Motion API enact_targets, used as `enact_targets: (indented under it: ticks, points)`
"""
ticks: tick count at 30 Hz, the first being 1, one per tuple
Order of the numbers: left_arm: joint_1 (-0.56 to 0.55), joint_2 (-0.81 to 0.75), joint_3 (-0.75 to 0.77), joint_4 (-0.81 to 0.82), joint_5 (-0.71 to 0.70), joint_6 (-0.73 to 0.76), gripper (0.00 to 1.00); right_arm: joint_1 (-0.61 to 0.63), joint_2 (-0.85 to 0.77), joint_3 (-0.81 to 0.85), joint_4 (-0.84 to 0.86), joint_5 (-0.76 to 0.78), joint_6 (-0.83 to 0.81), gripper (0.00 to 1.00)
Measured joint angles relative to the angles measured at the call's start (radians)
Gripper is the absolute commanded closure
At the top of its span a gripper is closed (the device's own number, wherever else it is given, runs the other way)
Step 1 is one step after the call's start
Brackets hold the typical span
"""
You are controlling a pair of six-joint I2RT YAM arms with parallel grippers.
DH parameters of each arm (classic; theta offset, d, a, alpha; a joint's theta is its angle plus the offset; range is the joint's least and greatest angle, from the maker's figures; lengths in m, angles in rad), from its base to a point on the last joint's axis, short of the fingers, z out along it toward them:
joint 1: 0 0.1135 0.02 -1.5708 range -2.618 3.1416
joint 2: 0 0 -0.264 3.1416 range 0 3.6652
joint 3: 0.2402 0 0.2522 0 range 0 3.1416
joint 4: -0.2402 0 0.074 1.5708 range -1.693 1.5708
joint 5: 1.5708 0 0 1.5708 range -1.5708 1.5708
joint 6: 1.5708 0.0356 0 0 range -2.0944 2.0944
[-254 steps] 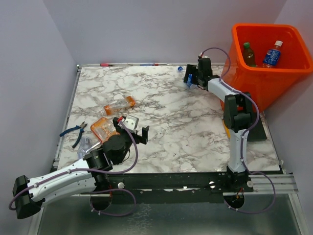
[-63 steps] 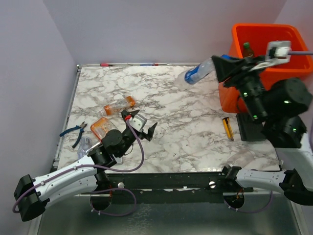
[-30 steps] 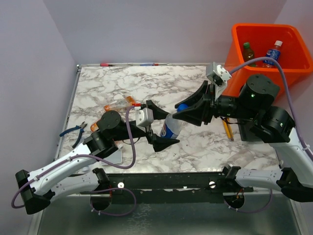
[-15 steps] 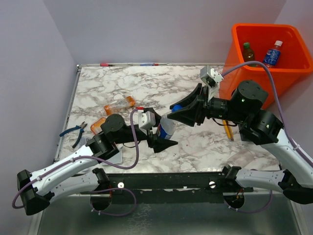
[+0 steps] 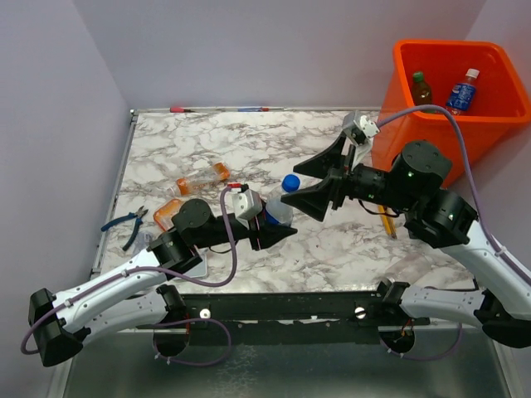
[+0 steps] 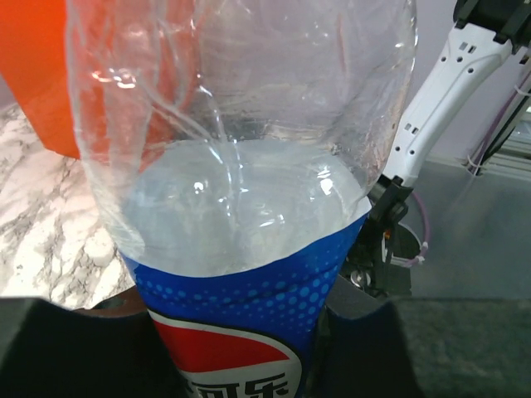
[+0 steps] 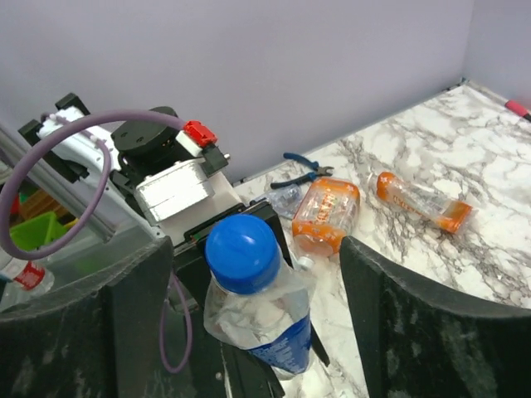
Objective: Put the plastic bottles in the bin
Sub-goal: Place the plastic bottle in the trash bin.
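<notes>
Holding a clear bottle (image 5: 282, 211) with a blue label and a blue cap (image 5: 289, 183) over the middle of the table (image 5: 249, 141), the left gripper (image 5: 278, 232) is clamped on its lower body. In the left wrist view the label (image 6: 241, 332) fills the space between the two dark fingers (image 6: 66, 348). The cap end points up toward the right gripper (image 5: 294, 187). That gripper faces it from the right with jaws wide apart, one on the far side of the cap and one on the near side, touching neither.

The bin (image 5: 431, 124) stands at the far right corner, well apart from the held bottle. A green bottle (image 5: 421, 89) and a blue-labelled bottle (image 5: 462, 91) are inside it.

Two orange bottles lie on the left part of the table, one farther (image 5: 203, 178) and one nearer (image 5: 170, 214). Pliers (image 5: 126, 224) lie near the left edge.
</notes>
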Motion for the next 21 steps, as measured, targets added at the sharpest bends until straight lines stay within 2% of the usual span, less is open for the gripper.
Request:
enact_targets:
  ticks: [9,15,18,21]
  points:
    - [0.000,-0.002,0.000,0.073,0.065,-0.055,0.76,0.000,-0.073,-0.114,0.076,0.058,0.043,0.09]
    - [0.000,0.018,0.000,0.102,0.119,-0.103,0.76,0.000,-0.048,-0.208,0.214,-0.047,0.110,0.08]
    - [0.000,0.029,0.000,0.120,0.146,-0.132,0.76,0.000,-0.024,-0.246,0.274,-0.094,0.135,0.15]
    - [0.002,0.035,0.000,0.129,0.161,-0.165,0.76,0.004,-0.017,-0.281,0.334,-0.130,0.164,0.37]
